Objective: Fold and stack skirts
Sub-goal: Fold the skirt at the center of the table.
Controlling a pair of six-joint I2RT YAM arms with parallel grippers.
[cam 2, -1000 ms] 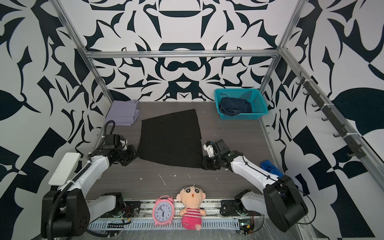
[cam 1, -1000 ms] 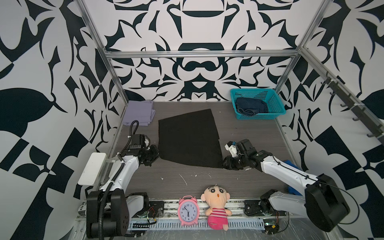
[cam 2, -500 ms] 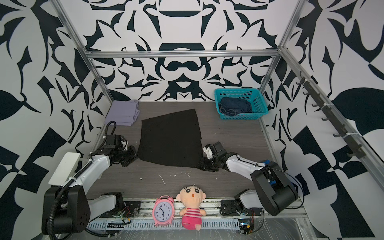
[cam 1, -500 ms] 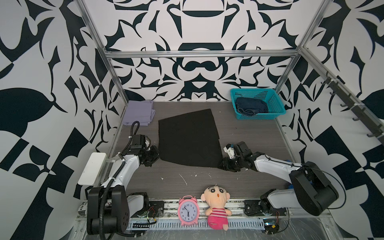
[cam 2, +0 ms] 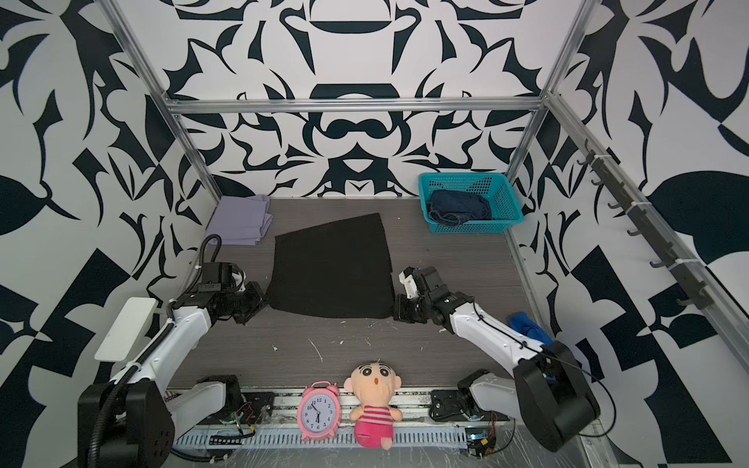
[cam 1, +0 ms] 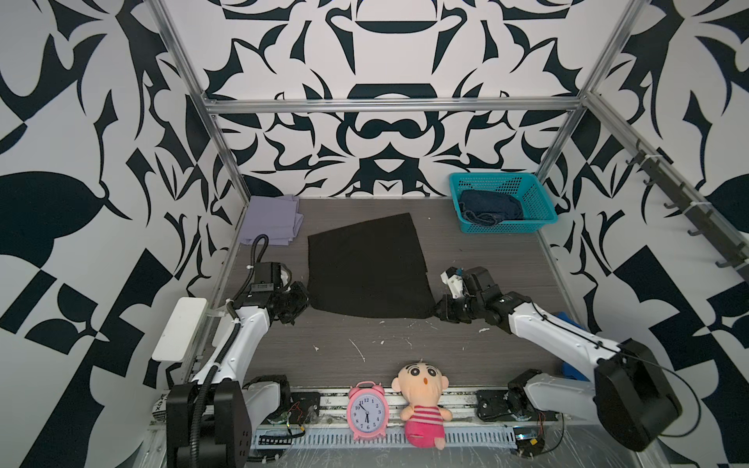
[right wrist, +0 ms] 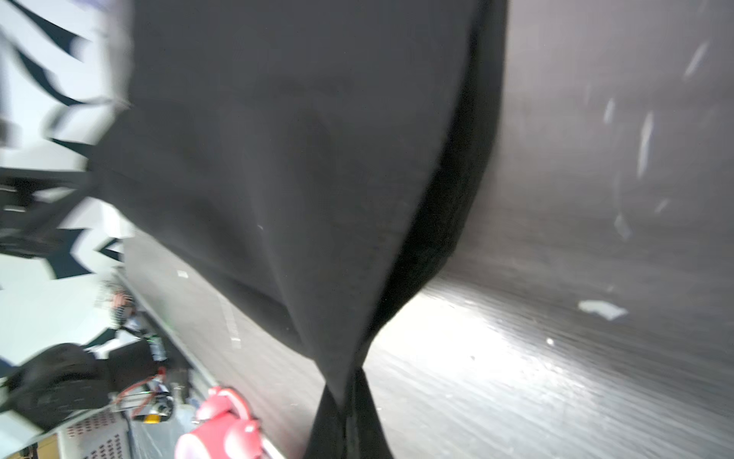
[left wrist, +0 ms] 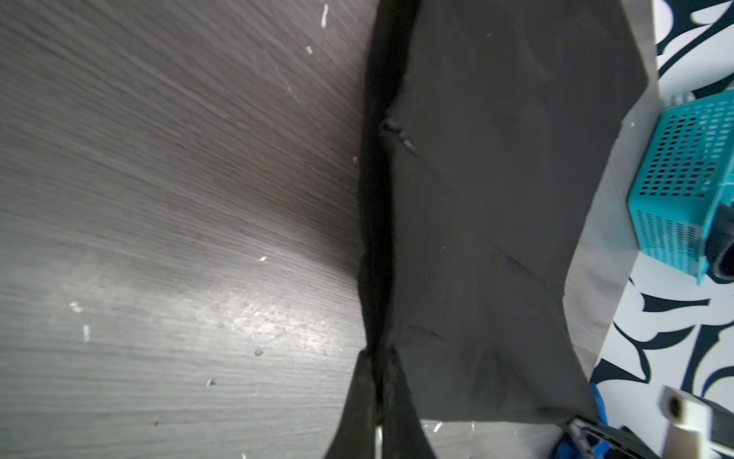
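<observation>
spread skirt (cam 1: 367,267) on table (cam 1: 486,263) (basket (cam 1: 506,227) behind, rightward)

There's a black skirt (cam 1: 364,271), lavender skirt (cam 1: 271,221) and dark-blue denim skirt (cam 1: 490,207) — plus teal basket (cam 1: 506,227), grey wood-grain table (cam 1: 486,259).

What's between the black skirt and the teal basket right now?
Only bare grey table, save a small white fleck, lies between the black skirt and the teal basket; both top views show it.
</observation>
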